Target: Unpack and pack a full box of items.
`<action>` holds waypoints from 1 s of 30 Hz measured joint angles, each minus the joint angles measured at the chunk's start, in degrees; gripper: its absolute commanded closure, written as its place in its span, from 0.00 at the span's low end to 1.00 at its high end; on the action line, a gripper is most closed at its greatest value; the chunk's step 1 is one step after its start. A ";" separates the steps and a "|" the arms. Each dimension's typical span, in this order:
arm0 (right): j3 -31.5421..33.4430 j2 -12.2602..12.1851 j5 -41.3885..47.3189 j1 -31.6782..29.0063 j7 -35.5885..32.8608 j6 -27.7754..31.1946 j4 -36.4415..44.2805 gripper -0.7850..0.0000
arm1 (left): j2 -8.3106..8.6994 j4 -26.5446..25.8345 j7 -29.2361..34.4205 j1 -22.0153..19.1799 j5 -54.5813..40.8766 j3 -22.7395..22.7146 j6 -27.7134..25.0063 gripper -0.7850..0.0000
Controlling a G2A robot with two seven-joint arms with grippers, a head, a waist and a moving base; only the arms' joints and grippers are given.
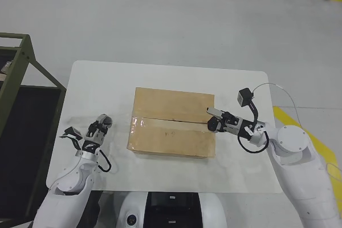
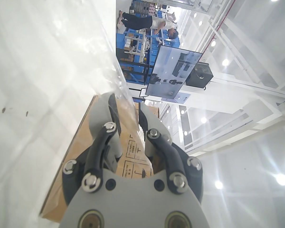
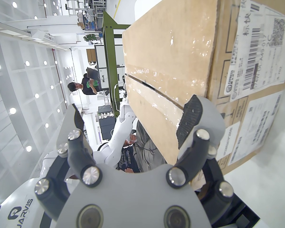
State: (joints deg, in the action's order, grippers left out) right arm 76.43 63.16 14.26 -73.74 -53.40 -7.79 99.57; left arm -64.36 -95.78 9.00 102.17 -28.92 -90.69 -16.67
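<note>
A closed cardboard box (image 1: 171, 122) lies in the middle of the white table (image 1: 102, 80), a taped seam running along its top. My right gripper (image 1: 212, 118) is at the box's right end, level with the seam. Its jaws stand wide open in the right wrist view (image 3: 133, 115), and one ribbed pad (image 3: 191, 119) sits at the top edge of the box (image 3: 171, 55), beside the labelled end face. My left gripper (image 1: 101, 122) is low over the table, a short way off the box's left end. It points toward the far side of the table, open by a narrow gap (image 2: 127, 105), holding nothing.
A green metal frame (image 1: 23, 68) over a dark surface stands just past the table's left edge. The table has bare white surface all around the box. A thin cable (image 1: 273, 85) loops above my right arm.
</note>
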 measured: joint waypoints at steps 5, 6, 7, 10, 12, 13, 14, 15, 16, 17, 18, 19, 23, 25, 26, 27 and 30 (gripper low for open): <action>0.00 0.00 0.00 0.00 0.00 0.00 0.00 0.00 | -0.22 0.03 0.19 -0.05 -0.20 -0.29 0.38 0.98; 0.00 0.00 0.00 0.00 0.00 0.00 0.00 0.00 | -0.27 -0.02 0.24 -0.02 -0.29 -0.41 0.45 0.98; 0.00 0.00 0.00 0.00 0.00 0.00 0.00 0.00 | -0.30 -0.09 0.30 0.02 -0.38 -0.50 0.47 0.99; 0.00 0.00 0.00 0.00 0.00 0.00 0.00 0.00 | -0.43 -0.66 0.54 0.23 -0.91 -0.96 0.39 0.98; 0.00 0.00 0.00 0.00 0.00 0.00 0.00 0.00 | -0.50 -1.60 0.83 0.46 -1.55 -1.43 0.25 0.97; 0.00 0.00 0.00 0.00 0.00 0.00 0.00 0.00 | -0.53 -2.18 0.97 0.60 -1.82 -1.71 0.13 0.97; 0.00 0.00 0.00 0.00 0.00 0.00 0.00 0.00 | -0.55 -2.85 1.11 0.78 -2.06 -1.99 0.01 0.97; 0.00 0.00 0.00 0.00 0.00 0.00 0.00 0.00 | -0.58 -3.83 1.31 1.05 -2.36 -2.39 -0.12 0.96; 0.00 0.00 0.00 0.00 0.00 0.00 0.00 0.00 | -0.60 -4.61 1.47 1.25 -2.59 -2.68 -0.15 0.95; 0.00 0.00 0.00 0.00 0.00 0.00 0.00 0.00 | -0.62 -5.42 1.63 1.43 -2.83 -2.97 -0.15 0.93; 0.00 0.00 0.00 0.00 0.00 0.00 0.00 0.00 | -0.65 -6.53 1.85 1.64 -3.15 -3.33 -0.09 0.92; 0.00 0.00 0.00 0.00 0.00 0.00 0.00 0.00 | -0.67 -7.37 2.00 1.77 -3.37 -3.59 0.00 0.91; 0.00 0.00 0.00 0.00 0.00 0.00 0.00 0.00 | -0.78 -11.04 2.19 1.70 -3.41 -4.31 0.67 0.90; 0.00 0.00 0.00 0.00 0.00 0.00 0.00 0.00 | -0.87 -12.52 1.91 1.08 -2.78 -4.16 1.07 0.90; 0.00 0.00 0.00 0.00 0.00 0.00 0.00 0.00 | -0.94 -13.07 1.77 0.62 -2.25 -3.81 1.40 0.89; 0.00 0.00 0.00 0.00 0.00 0.00 0.00 0.00 | -0.99 -13.43 1.70 0.24 -1.84 -3.47 1.68 0.88; 0.00 0.00 0.00 0.00 0.00 0.00 0.00 0.00 | -1.17 -14.64 1.42 -0.96 -0.21 -2.18 2.42 0.84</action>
State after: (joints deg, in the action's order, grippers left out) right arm 76.43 63.16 14.26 -73.74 -53.40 -7.79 99.57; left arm -65.53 -110.42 10.42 101.21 -29.13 -92.87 -14.24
